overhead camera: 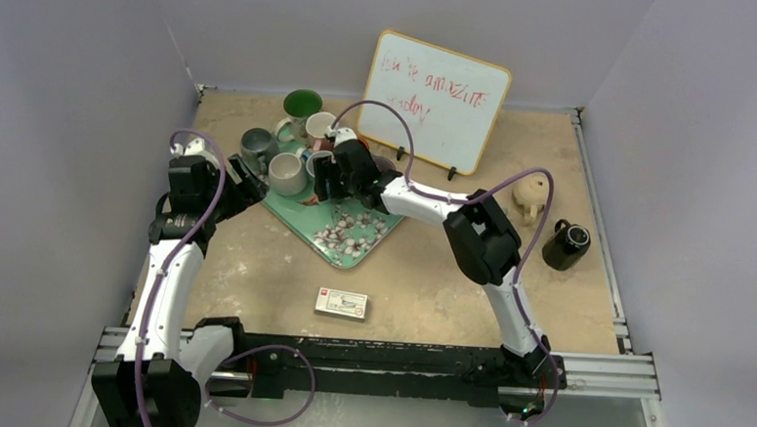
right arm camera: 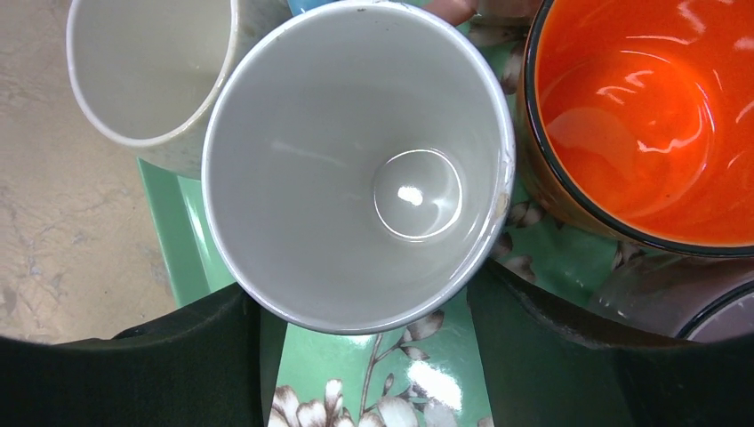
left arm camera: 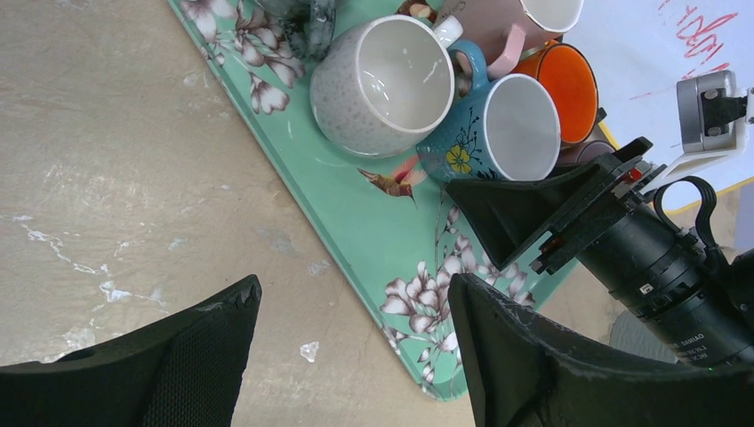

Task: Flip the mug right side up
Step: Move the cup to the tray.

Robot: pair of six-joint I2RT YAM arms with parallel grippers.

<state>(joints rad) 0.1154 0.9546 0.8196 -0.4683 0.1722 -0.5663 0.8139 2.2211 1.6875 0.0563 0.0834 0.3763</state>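
- Standing one on each side of the blue mug [right arm camera: 356,160], the two black fingers [right arm camera: 551,365] of the right gripper [right arm camera: 364,356] are wide apart. I cannot tell if they squeeze the mug or only sit close to it.
- The blue mug is right side up. You can see its white inside and its round bottom. It is on the green flower tray [right arm camera: 178,231].
- An orange mug [right arm camera: 649,116] and a white dotted mug [right arm camera: 142,71] sit just beside it, both with the open end up.
- The left gripper [left arm camera: 347,356] is spread open and holds nothing. It hangs over the table [left arm camera: 133,178], just beside the tray's edge.
- More mugs crowd the back of the tray, and one is green [overhead camera: 302,104] inside.
- A whiteboard [overhead camera: 439,99] with red writing stands behind the tray.
- A small box [overhead camera: 342,303] lies near the front of the table.
- A black mug [overhead camera: 567,245] sits well apart on the right.
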